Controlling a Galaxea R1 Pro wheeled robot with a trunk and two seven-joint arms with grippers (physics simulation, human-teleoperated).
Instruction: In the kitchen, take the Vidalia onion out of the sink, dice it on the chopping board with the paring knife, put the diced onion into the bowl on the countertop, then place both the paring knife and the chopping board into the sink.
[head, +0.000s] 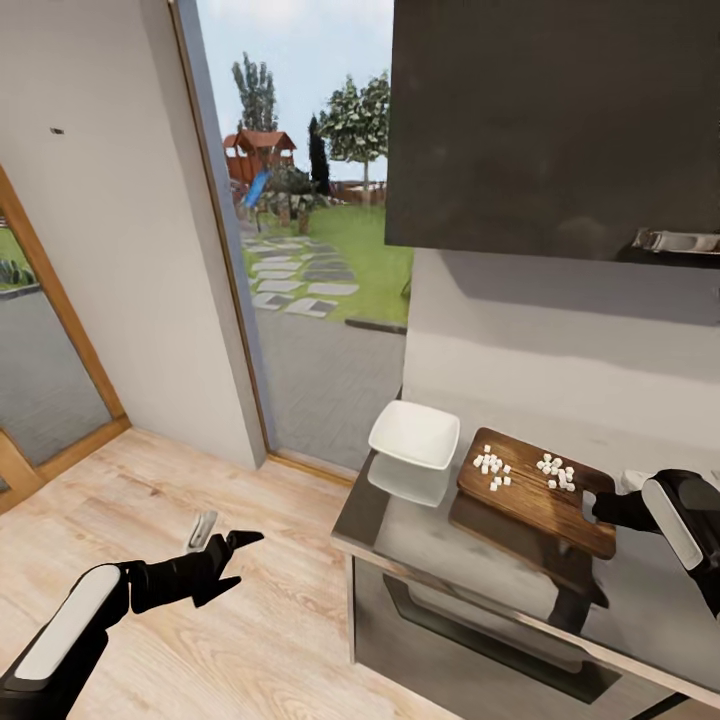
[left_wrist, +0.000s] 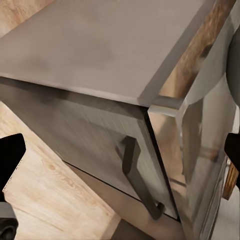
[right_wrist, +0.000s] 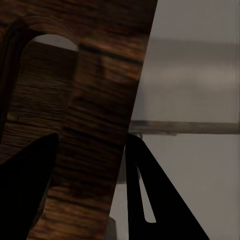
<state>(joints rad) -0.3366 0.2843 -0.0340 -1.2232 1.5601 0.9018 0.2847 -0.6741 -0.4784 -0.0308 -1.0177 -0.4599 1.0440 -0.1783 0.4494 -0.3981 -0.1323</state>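
Chopping board (head: 537, 489): dark brown wood, visible grain, slight sheen
Countertop (head: 470, 570): grey metal, glossy, mirrors board and bowl
Bowl (head: 414, 434): white, smooth
Diced onion (head: 491, 466): white, matt
Cabinet front (left_wrist: 75, 135): brushed grey; bar handle (left_wrist: 137, 177) dark, matt
Floor (head: 230, 640): pale wood planks

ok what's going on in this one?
The right claw is clamped on the near end of the chopping board, by its handle slot; the board looks tipped up off the countertop. The diced onion sits on the board in two small piles. The white bowl sits beside the board at the counter's corner, with nothing in it. The left claw is open over the wooden floor, holding nothing.
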